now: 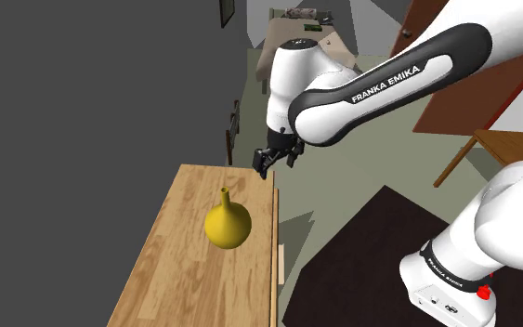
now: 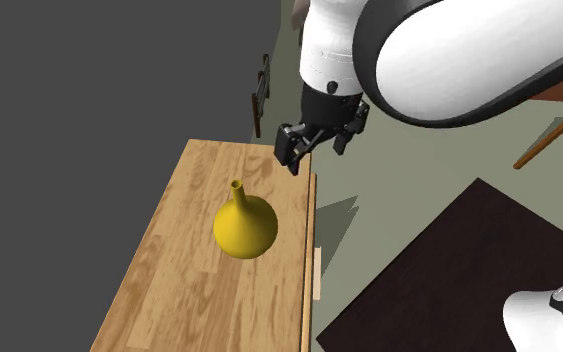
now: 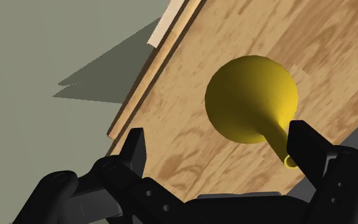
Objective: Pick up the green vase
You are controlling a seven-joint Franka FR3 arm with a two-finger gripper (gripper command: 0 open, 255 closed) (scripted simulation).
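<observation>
While the gripper [image 1: 273,158] hangs at the shoulder view's centre, fingers wide and empty, we judge the approach in hand. The yellow vase [image 1: 227,223] stands upright on the wooden table [image 1: 180,279], just below-left of it; next, lowering around its neck seems required.

A yellow, round-bellied vase [image 2: 243,226] stands upright on the light wooden tabletop [image 2: 169,290]; the black two-finger gripper [image 2: 316,146] hangs just above and right of it, fingers [image 2: 289,155] apart.
</observation>
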